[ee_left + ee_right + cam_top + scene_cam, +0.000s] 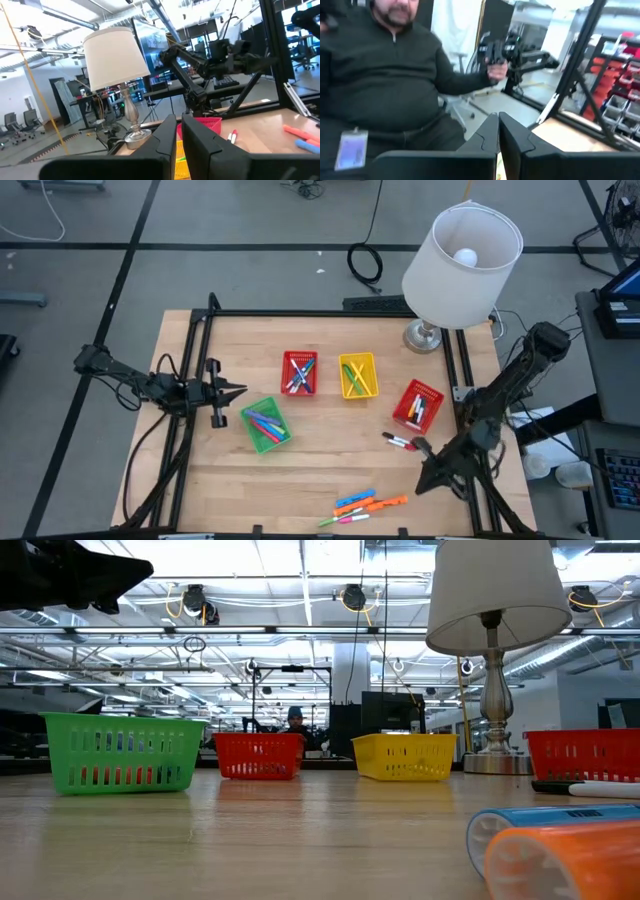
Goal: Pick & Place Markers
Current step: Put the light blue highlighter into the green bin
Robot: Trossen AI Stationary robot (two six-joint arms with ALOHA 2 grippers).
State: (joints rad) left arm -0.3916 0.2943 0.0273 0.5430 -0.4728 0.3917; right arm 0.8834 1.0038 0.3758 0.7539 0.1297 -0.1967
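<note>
Wood-topped table [220, 480] from above: taking the lamp [462, 255] at its far right corner as my landmark, a red basket [417, 406] sits on the near side of the lamp, a yellow basket [358, 375] to its left, another red basket [299, 373] beyond that, and a green basket [264, 424] farthest off; each holds markers. A loose cluster of markers [362, 507] lies at the near edge, well apart from the lamp, and two more markers [400, 441] rest just beside the nearest red basket. My left gripper [236, 391] hangs beside the green basket, my right gripper [424, 446] close to those two.

At table height, a blue marker and an orange marker [570, 865] fill the near corner, three baskets ranged to the lamp's left and a red one to its right.

My left wrist shows my fingers [200, 142] pressed together, clenched on nothing, pointing toward the lamp.

My right wrist shows my fingers [512, 132] likewise closed and empty, I think; a person [390, 80] sits beyond, one hand [496, 71] on a control handle
</note>
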